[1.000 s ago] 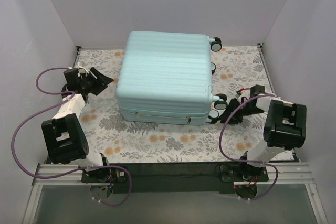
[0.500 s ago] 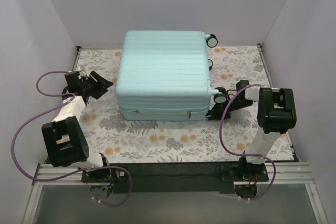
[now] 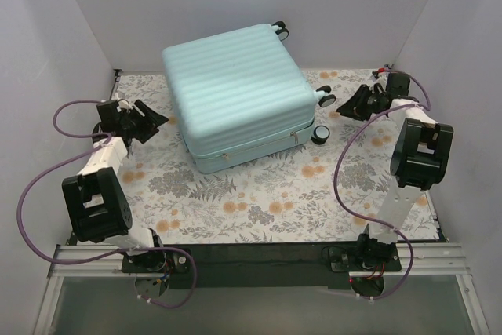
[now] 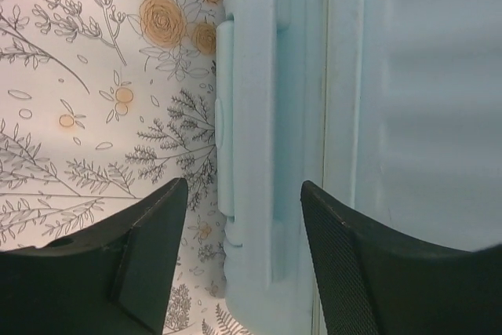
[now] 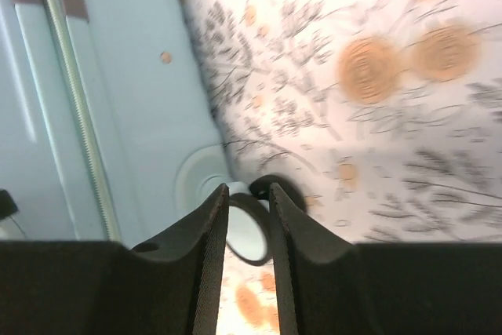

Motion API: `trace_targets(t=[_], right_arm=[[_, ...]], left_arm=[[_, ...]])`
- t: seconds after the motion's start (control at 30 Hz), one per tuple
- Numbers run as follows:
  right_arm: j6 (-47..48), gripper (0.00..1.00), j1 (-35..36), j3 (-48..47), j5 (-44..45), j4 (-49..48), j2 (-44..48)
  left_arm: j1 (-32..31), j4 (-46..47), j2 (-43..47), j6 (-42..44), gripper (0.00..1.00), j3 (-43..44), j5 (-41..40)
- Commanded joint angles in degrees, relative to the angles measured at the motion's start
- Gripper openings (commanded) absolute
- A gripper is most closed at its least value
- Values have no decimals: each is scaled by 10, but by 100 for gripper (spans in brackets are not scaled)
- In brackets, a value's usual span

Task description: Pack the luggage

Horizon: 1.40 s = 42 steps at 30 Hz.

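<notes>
The luggage (image 3: 235,88) is a closed pale mint ribbed suitcase lying flat and skewed on the floral table, its black wheels toward the right and back. My right gripper (image 3: 345,103) is at its right side, part open near one wheel (image 3: 325,98). In the right wrist view the wheel (image 5: 249,233) sits just beyond the fingertips (image 5: 208,225). My left gripper (image 3: 157,121) is open and empty just left of the suitcase. The left wrist view shows the suitcase's side (image 4: 267,115) with its moulded handle (image 4: 225,115) ahead of the open gripper (image 4: 245,194).
Grey walls close in the table on the left, back and right. The floral cloth (image 3: 259,202) lies in front of the suitcase. Another wheel (image 3: 320,135) rests on the cloth and one (image 3: 278,29) is at the back wall. Purple cables loop from both arms.
The suitcase has swung counter-clockwise, its wheel end moving toward the back left. My right gripper has moved back and right. The left arm has barely moved.
</notes>
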<state>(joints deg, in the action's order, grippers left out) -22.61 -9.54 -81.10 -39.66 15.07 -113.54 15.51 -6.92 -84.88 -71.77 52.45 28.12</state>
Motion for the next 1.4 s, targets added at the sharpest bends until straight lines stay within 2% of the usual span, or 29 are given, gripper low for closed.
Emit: trace_targets(t=[0.0,0.2,0.37,0.53,0.63,0.7,0.73,0.77,0.83,0.87,0.9,0.93,0.97,1.0,1.07,1.13,1.23,1.37], right_arm=[[48,34,-27,15,27,-29,51],[141,36,-52,57,27,14,152],[198,40,-54,67,36,36,228],[262,50,-54,56,64,46,303],[328,62,-52,49,46,40,358],[343,77,-52,82,49,25,406],[310,93,-52,101,61,-1,423],[284,99,-52,121,82,-17,439],[266,98,-51,175,84,-37,477],[273,98,-52,191,26,-41,485],[284,90,-52,215,-6,-43,494],[289,88,-44,228,-24,-46,497],[281,88,-37,241,-17,-50,502],[276,86,-30,257,-8,-60,517],[272,83,-5,321,20,-111,538],[273,83,30,383,41,-175,565],[283,81,91,436,64,-221,575],[272,76,160,476,56,-275,558]], left_arm=[[-10,-6,-26,15,57,35,-17],[-52,-3,-72,46,50,68,-35],[-66,7,-110,54,49,97,-53],[-93,-36,-164,87,46,136,-108],[-104,-49,-184,110,43,149,-148],[-108,-61,-199,115,41,156,-170],[-108,-65,-206,112,40,158,-179],[-108,-75,-210,110,38,159,-182],[-109,-82,-219,102,36,158,-179],[-109,-85,-218,99,36,157,-176],[-109,-86,-215,96,35,151,-168],[-109,-92,-212,88,34,146,-150],[-109,-93,-209,87,31,142,-132],[-109,-100,-208,87,24,138,-117],[-108,-115,-201,79,19,119,-88],[-108,-115,-190,67,10,88,-75],[-109,-114,-187,61,0,68,-77],[-109,-122,-190,68,0,66,-102]])
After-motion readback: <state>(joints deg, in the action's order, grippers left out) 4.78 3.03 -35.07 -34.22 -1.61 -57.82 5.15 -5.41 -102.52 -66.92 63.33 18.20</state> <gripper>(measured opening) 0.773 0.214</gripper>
